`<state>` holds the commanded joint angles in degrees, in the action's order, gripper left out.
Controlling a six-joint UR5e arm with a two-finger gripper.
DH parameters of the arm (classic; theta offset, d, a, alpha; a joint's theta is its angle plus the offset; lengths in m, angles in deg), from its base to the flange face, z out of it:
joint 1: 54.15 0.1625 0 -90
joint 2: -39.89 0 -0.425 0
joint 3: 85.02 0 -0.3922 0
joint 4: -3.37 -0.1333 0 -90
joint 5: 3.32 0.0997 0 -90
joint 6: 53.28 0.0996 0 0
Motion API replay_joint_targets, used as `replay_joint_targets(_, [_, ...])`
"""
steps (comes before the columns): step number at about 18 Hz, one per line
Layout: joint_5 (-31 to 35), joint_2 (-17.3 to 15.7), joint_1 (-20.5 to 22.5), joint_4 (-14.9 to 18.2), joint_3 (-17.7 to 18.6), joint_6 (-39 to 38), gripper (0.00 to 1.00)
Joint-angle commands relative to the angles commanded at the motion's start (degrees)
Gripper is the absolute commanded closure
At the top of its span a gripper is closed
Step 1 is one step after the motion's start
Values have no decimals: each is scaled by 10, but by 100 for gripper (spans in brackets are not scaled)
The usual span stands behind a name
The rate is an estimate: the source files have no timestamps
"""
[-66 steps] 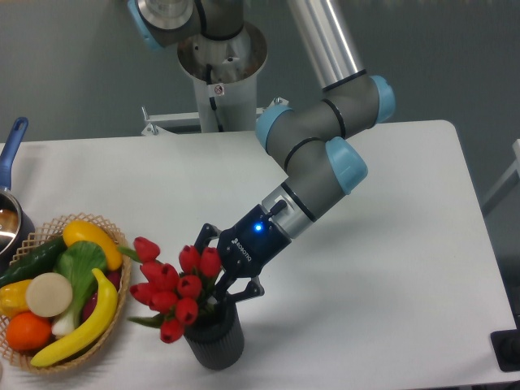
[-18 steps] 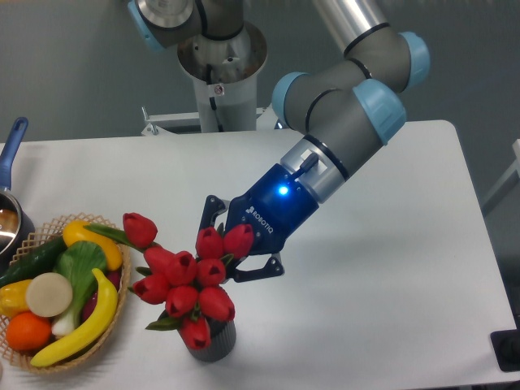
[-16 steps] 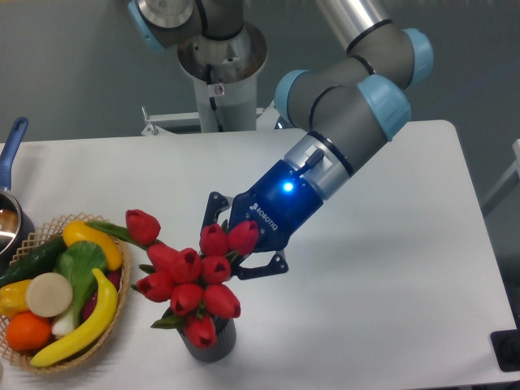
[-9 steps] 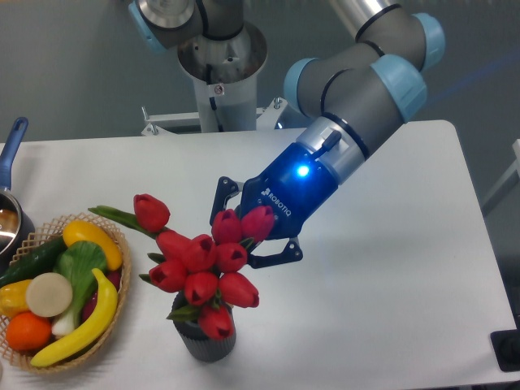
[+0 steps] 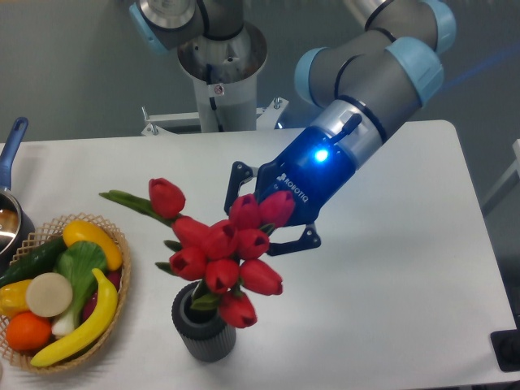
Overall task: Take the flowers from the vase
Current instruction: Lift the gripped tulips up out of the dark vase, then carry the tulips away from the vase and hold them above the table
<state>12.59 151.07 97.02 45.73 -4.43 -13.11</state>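
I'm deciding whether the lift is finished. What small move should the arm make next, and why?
Probably keep raising straight up a little. The pincer is shut on the flowers, but the lowest bud and leaves hang right at the mouth of the vase, so the stems may not be clear of it yet.

White table point(image 5: 390, 268) carries dark ribbed vase point(image 5: 203, 335) near front edge, wicker basket point(image 5: 122, 301) (fruit, vegetables inside) front left, blue-handled pot point(image 5: 11, 162) at left edge.

Red flowers point(image 5: 227, 252), dark grey ribbed vase point(image 5: 200, 331), white table point(image 5: 390, 268)
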Motion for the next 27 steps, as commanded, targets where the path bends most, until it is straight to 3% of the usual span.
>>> replay_joint_targets(6, [23,0,37,1,-3,11,100])
replay_joint_targets(10, [141,-11,49,3,-11,21,100])
replay_joint_targets(14, [191,-15,52,4,-9,32,100])
replay_joint_targets(18, [216,-24,61,10,15,76,100])
replay_joint_targets(22, [329,-50,60,17,57,109,100])
replay_joint_targets(27, [428,-66,53,68,72,110,100])
